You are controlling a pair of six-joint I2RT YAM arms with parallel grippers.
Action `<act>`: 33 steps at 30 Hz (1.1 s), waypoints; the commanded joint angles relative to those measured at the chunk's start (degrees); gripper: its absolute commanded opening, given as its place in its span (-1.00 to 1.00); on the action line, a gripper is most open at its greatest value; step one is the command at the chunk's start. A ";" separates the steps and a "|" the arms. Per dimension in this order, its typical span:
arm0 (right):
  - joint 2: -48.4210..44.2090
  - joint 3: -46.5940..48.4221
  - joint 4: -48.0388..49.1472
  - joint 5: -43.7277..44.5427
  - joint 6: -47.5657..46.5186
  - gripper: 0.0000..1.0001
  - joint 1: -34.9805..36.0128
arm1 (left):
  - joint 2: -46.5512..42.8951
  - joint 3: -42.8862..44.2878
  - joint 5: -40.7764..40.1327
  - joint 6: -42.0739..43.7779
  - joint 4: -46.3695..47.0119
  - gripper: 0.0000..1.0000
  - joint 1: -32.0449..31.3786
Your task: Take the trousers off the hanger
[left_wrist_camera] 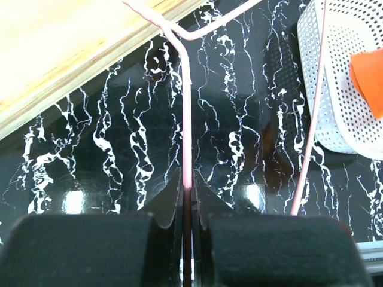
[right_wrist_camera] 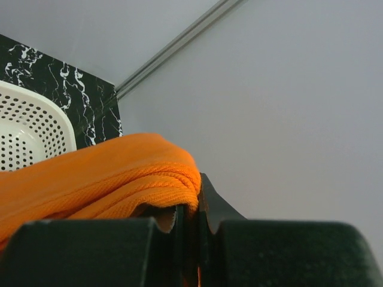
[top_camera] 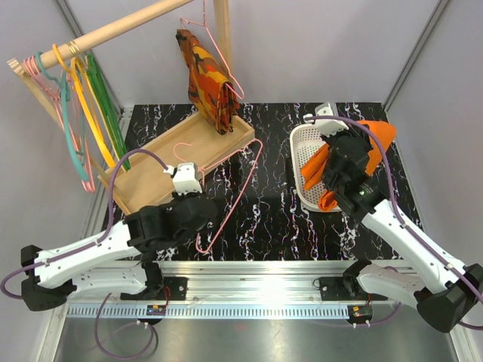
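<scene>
The pink wire hanger (top_camera: 235,192) lies bare over the black marbled table, its hook near the wooden tray. My left gripper (top_camera: 198,213) is shut on one wire arm of it; in the left wrist view the wire (left_wrist_camera: 187,113) runs straight up from between the closed jaws (left_wrist_camera: 187,186). The bright orange trousers (top_camera: 377,139) hang over the white perforated basket (top_camera: 302,162) at the right. My right gripper (top_camera: 343,151) is shut on the trousers; in the right wrist view the orange cloth (right_wrist_camera: 102,179) is folded over the left finger and pinched at the jaws (right_wrist_camera: 191,206).
A wooden tray (top_camera: 162,170) stands at the back left, beside a wooden rail with green, yellow, teal and pink hangers (top_camera: 75,113). A red, orange and yellow patterned garment (top_camera: 205,79) hangs on another pink hanger from the rail. Grey walls close in the sides.
</scene>
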 commanded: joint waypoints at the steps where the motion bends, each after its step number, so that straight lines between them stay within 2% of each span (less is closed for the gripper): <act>1: -5.31 1.98 7.39 2.59 0.94 -1.00 -0.31 | -2.72 -0.87 -1.13 0.27 0.15 -1.00 0.16; 12: -6.54 4.52 4.06 4.52 -0.47 -1.00 -2.42 | -5.63 -1.66 3.35 3.08 1.38 -1.00 0.25; 23: -8.13 7.61 -0.87 -0.31 -0.64 -1.00 -2.42 | -6.16 -2.45 3.36 4.23 1.29 -1.00 0.25; 29: -3.05 2.35 -1.05 -3.21 3.39 -1.00 -4.34 | -5.63 -2.72 4.50 4.67 2.09 -1.00 0.16; 33: 2.06 1.72 -3.16 -5.14 10.58 -1.00 -6.63 | -6.33 -3.15 5.37 5.11 2.17 -1.00 0.25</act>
